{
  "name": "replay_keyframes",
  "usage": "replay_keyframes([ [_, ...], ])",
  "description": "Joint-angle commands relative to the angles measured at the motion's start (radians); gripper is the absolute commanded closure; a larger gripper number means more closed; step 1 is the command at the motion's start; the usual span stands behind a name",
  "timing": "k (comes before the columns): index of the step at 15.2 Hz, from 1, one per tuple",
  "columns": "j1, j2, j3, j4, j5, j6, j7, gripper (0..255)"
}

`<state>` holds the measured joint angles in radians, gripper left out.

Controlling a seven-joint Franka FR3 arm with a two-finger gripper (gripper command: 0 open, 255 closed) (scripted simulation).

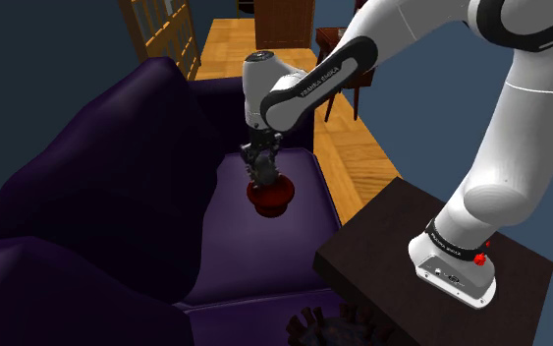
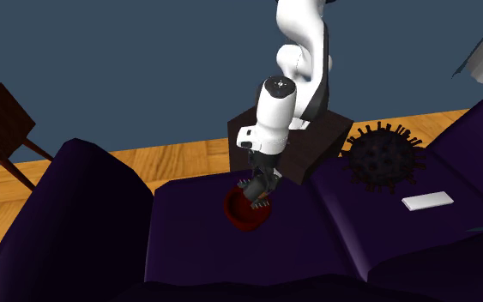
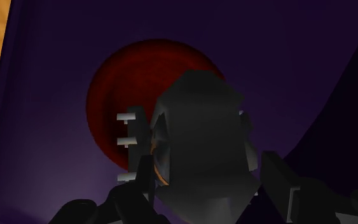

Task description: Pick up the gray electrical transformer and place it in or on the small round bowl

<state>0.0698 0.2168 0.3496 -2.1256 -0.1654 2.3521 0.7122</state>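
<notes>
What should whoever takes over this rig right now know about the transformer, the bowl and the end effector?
End effector: shut on the gray transformer, with the fingers clasping its sides.
Transformer: held low, right over the dark red bowl, which sits on the purple sofa seat. Whether it touches the bowl cannot be told.
Done: pickup and carry to the bowl.
Left: lower if needed, open, then retreat upward.
</notes>
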Motion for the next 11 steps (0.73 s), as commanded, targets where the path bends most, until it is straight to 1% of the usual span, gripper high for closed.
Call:
replay_keyframes([
  [1, -0.026, -0.059, -0.002, -0.067, 0.027, 0.015, -0.043, 255],
  [2, -0.039, -0.086, -0.005, -0.098, 0.041, 0.021, -0.068, 255],
  [11, -0.027, 0.004, -0.023, -0.122, -0.018, 0.129, -0.023, 255],
])
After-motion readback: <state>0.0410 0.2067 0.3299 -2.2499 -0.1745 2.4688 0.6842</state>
